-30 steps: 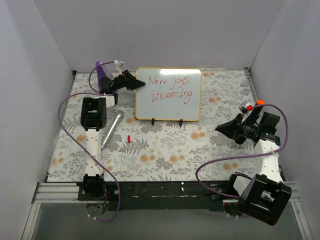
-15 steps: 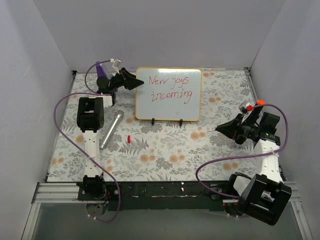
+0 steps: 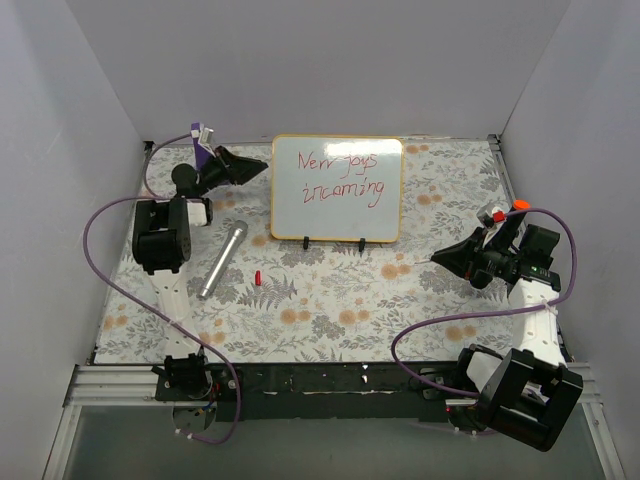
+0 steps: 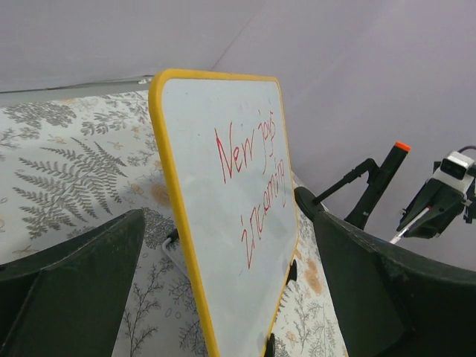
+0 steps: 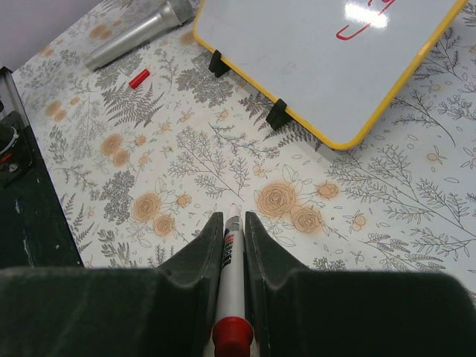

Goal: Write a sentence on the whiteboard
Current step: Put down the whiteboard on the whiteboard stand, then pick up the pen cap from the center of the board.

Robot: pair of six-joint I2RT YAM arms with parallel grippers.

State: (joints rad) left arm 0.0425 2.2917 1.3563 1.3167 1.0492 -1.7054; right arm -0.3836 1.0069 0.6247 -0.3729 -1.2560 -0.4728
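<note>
- The whiteboard [image 3: 337,205] stands at the far middle of the tabletop [image 3: 330,310], propped on two small black feet [image 3: 305,240] and leaning back a little.
- The sentence [image 3: 342,175] is on it in thin red strokes, two lines that read roughly "New joys incoming". Judged from that, the writing looks done.
- The left claw [image 3: 252,163] sits just beside the board's far-left corner with its fingers spread wide and released, holding nothing. In the left wrist view the yellow frame edge shows between the fingers, with a gap on either side.
- The right claw [image 3: 440,260] is over the right side of the tabletop, well apart from the board, clenched on a marker [image 5: 230,275] with a white barrel that points out past the fingertips.
- A silver cylinder [image 3: 222,260] and a small red cap [image 3: 257,277] lie loose on the tabletop, left of and nearer than the board.
- Handling, as a judgement: the board looks light and stiff, its glossy face slippery, and on such small feet it would likely tip or slide under a push.
- The best hold is the yellow frame, pinched at a side edge — never across the face, where fresh ink would smear.
</note>
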